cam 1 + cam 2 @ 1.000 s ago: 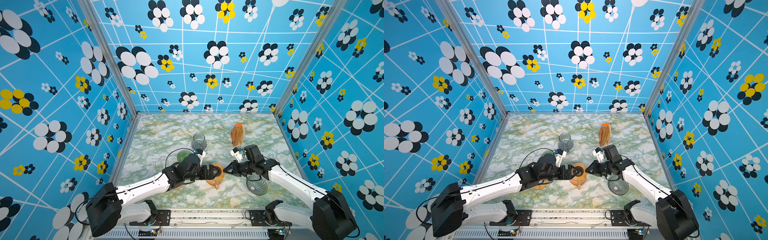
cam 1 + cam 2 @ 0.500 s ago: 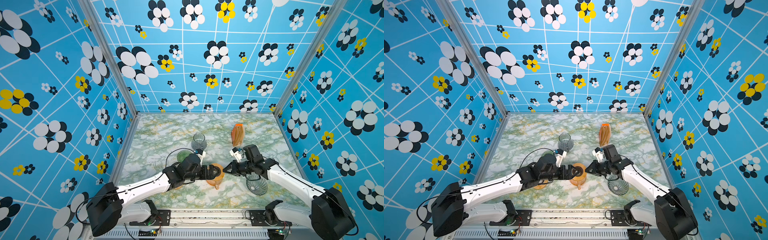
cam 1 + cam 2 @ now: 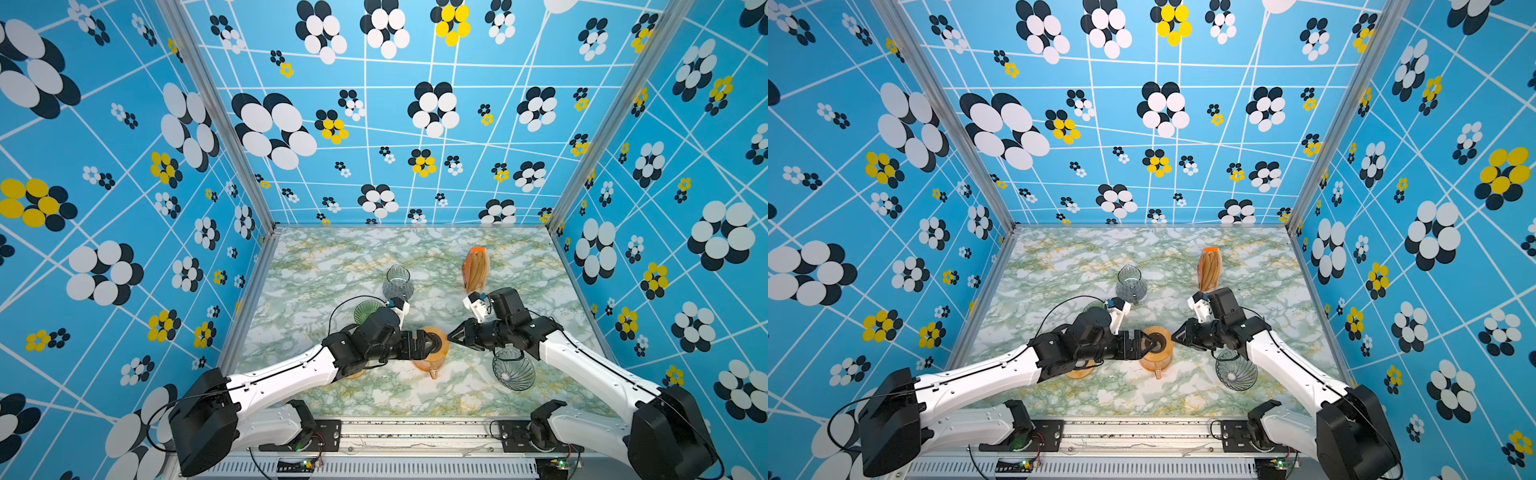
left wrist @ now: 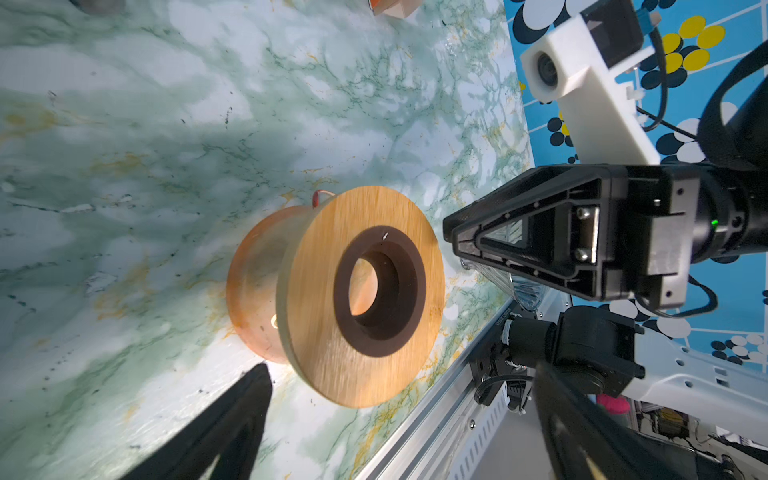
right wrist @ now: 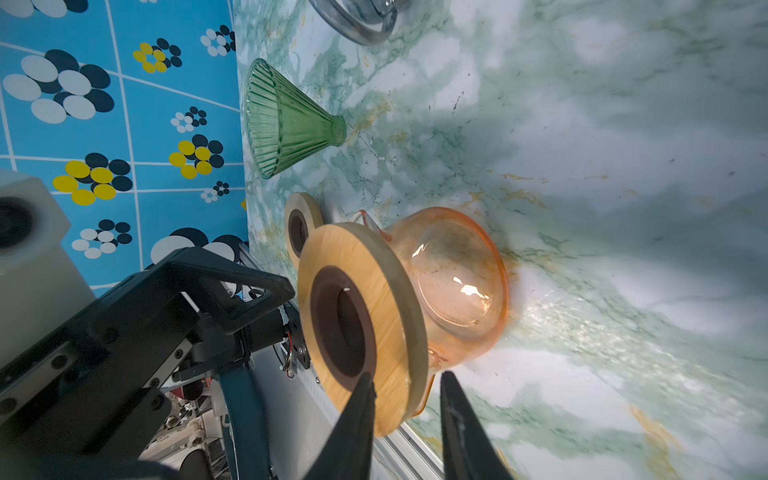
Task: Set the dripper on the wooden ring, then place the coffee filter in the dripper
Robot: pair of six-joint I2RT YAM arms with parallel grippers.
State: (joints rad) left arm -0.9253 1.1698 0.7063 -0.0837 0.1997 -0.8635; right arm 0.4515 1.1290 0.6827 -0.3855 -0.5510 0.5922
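At the Table's Back, Filters Stood Alone

Toward the rear of the table [image 3: 332, 266], the brown filter stack [image 3: 476, 270] stood upright, apart from both grippers. It was whole in both top views, and the left wrist view caught only a corner. The green dripper [image 5: 286, 120] stood mouth-up, plain in the right wrist view but half hidden by the left arm [image 3: 291, 374] from above. The smoky dripper [image 3: 1236, 374] stood upright. The left gripper [image 3: 431, 344] hung wide open over the wooden ring [image 4: 316, 332] on the orange carafe [image 5: 453, 282]. The right gripper [image 5: 405, 380] had its fingers slightly parted beside the rim, clamping nothing.
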